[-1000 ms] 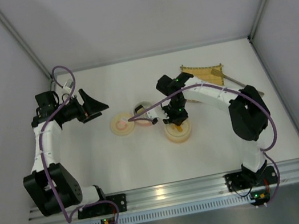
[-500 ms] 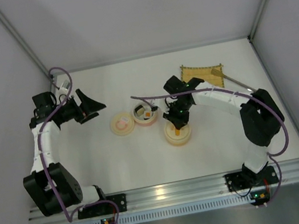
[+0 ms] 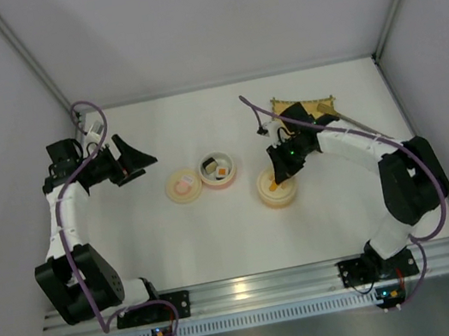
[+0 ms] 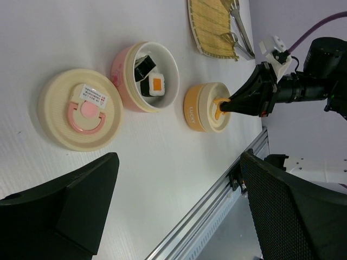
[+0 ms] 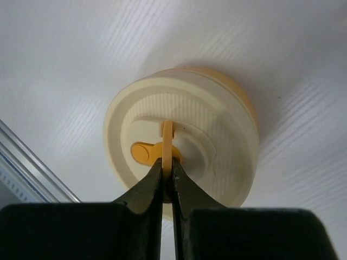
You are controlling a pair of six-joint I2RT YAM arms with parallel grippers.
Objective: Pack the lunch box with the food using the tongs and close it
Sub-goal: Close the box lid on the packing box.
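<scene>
The lunch box stands in parts. An open pink bowl (image 3: pixel 218 170) (image 4: pixel 124 65) holds the food: two sushi rolls (image 4: pixel 156 85) (image 4: pixel 143 67). Its cream lid with a pink handle (image 3: pixel 183 186) (image 4: pixel 81 108) lies to the left. An orange container (image 3: pixel 277 189) (image 4: pixel 196 107) carries a cream lid (image 5: pixel 217 135). My right gripper (image 3: pixel 280 177) (image 5: pixel 168 173) is shut on that lid's upright orange ring handle (image 5: pixel 167 138). The tongs (image 3: pixel 346 119) (image 4: pixel 238 27) lie on the bamboo mat (image 3: pixel 310 111) (image 4: pixel 214 27). My left gripper (image 3: pixel 140 158) (image 4: pixel 179 216) hangs open and empty, left of the pink-handled lid.
The aluminium rail (image 3: pixel 254 286) (image 4: pixel 217 206) runs along the near table edge. White walls close in the back and both sides. The right arm's purple cable (image 3: pixel 263 113) loops above the orange container.
My right gripper has moved right and slightly back with the orange container, away from the pink bowl. The left arm has barely moved.
</scene>
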